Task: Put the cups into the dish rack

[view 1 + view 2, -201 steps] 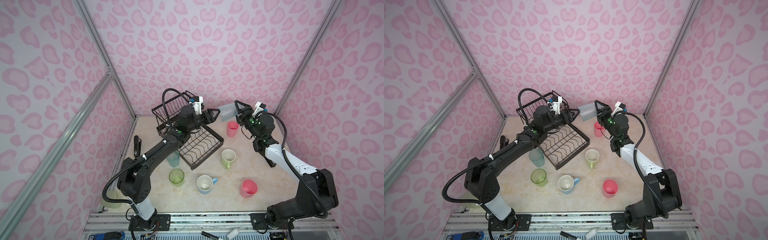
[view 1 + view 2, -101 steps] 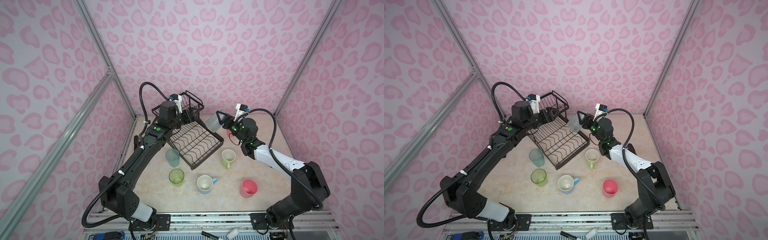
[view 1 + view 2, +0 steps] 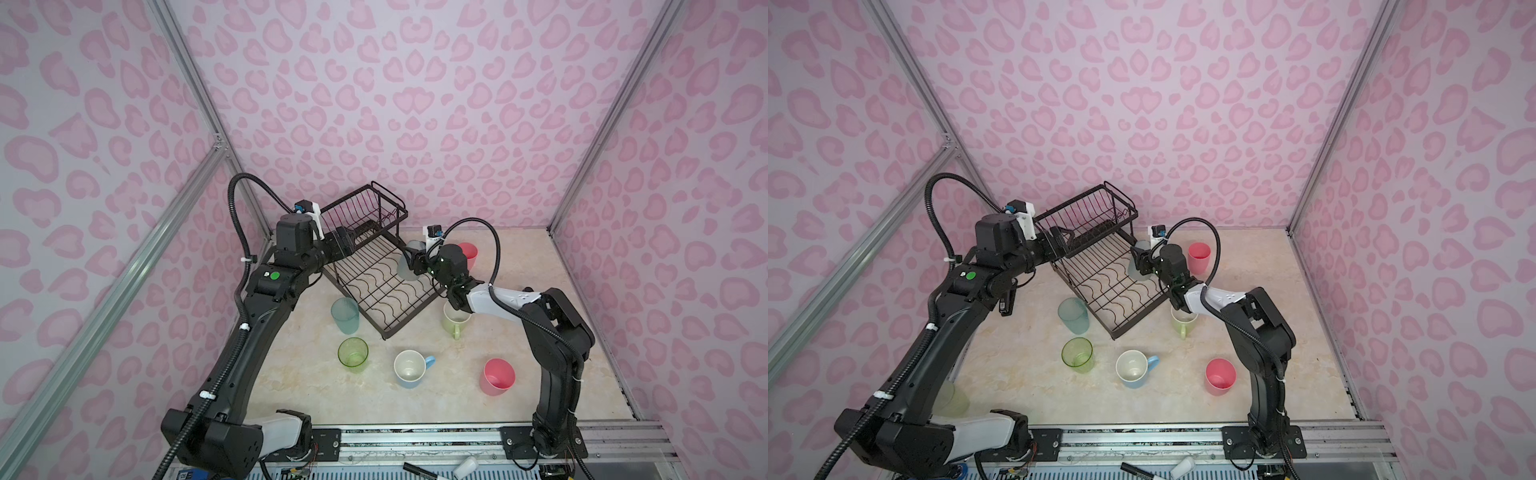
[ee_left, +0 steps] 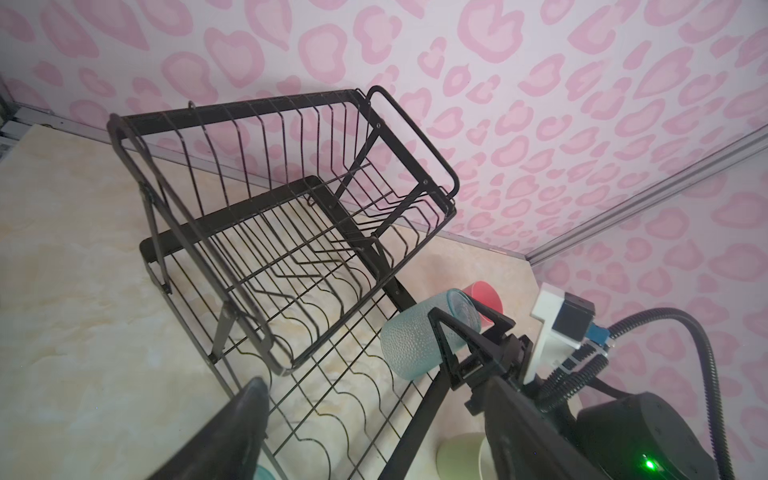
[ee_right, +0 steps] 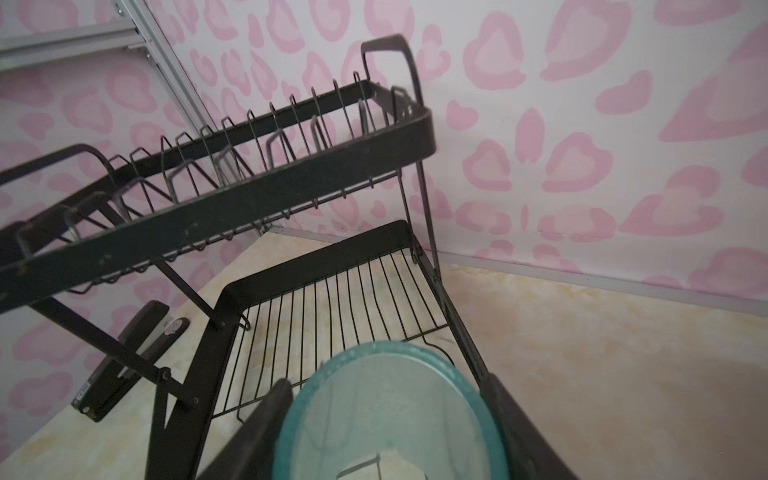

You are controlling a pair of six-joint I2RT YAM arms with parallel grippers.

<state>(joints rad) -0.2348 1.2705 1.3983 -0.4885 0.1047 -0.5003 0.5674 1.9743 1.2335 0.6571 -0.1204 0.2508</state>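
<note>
1. The frosted blue-grey plastic tumbler (image 4: 415, 338) is in the grip of the right fingers (image 4: 446, 349). They press on its wall from two sides, near one end, and are spread just as wide as its body.
2. The tumbler is held nearly upright, with its long axis close to vertical. Its rounded free end points down toward the black wire two-tier dish rack (image 3: 411, 314).
3. It is over the right part of the flat lower tray, in front of the raised upper basket (image 3: 365, 208). I cannot tell if it touches the wires.
4. I judge that the coming move turns on this: the tray is directly under the tumbler, so the right arm only needs to lower it and perhaps turn it.
5. The left fingers (image 4: 245, 419) are wide open and hold nothing. They are at the left side of the rack, near the upper basket and apart from the tumbler.
6. The other cups stand on the beige marbled desk (image 3: 540, 332), outside the rack.
</note>
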